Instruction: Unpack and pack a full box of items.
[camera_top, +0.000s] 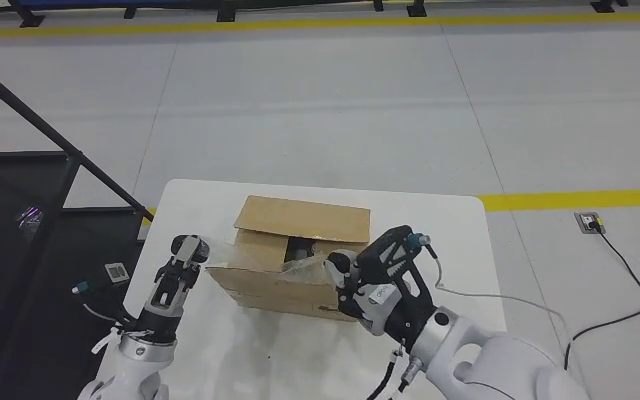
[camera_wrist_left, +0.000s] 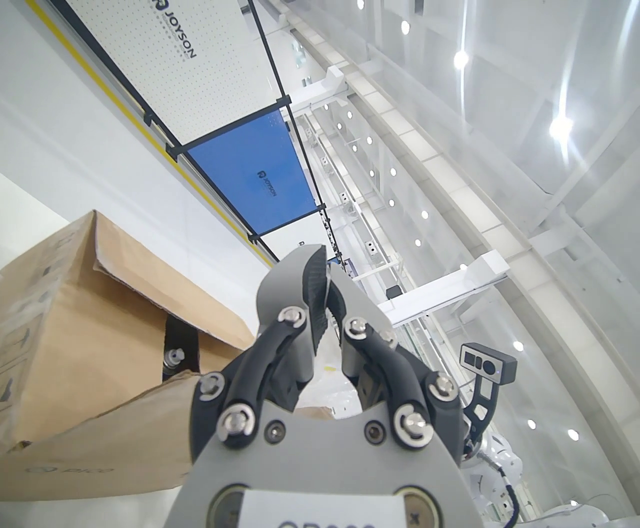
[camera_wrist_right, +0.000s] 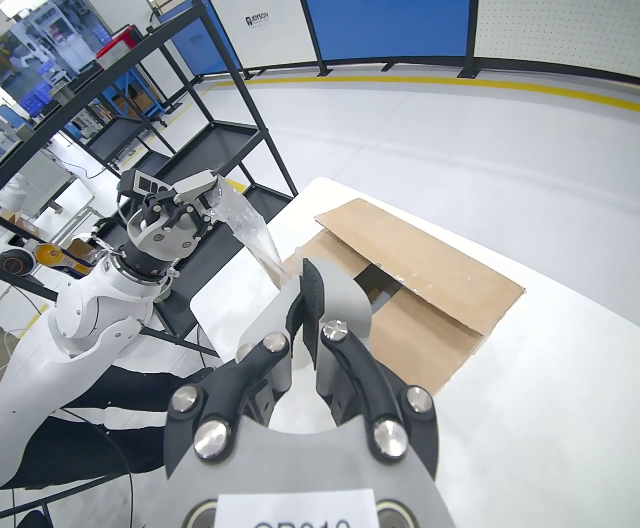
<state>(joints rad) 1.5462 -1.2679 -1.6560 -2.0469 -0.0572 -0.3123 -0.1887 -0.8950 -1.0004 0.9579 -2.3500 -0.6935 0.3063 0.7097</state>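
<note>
**A:** Top view first. Where does everything lie?

**B:** One box (camera_top: 300, 215) sits mid-table (camera_top: 450, 230), a little nearer the far edge, with its flaps open. One clear plastic film (camera_top: 225, 258) runs along the box's near-left rim. Its long axis is roughly parallel to the table's near edge. My left gripper (camera_top: 190, 248) pinches one end, out toward the left edge. My right gripper (camera_top: 335, 270) is at the other end, against the box's near wall.

**A:** And the left wrist view?

**B:** The left gripper (camera_wrist_left: 324, 285) has its pads pressed together. The box (camera_wrist_left: 75, 300) is just beside it. I can't count what's inside.

**A:** Right wrist view?

**B:** My right gripper (camera_wrist_right: 309, 295) is closed too, with the film (camera_wrist_right: 250, 230) reaching its tips. From there the film runs slack, away from the box (camera_wrist_right: 425, 290), up to the left gripper (camera_wrist_right: 207, 192).

**A:** So which arm leads?

**B:** I judge the right is nearer the box opening. The left has the free side, so the film likely comes clear toward the left edge. That makes two grippers, one film, one box.
</note>
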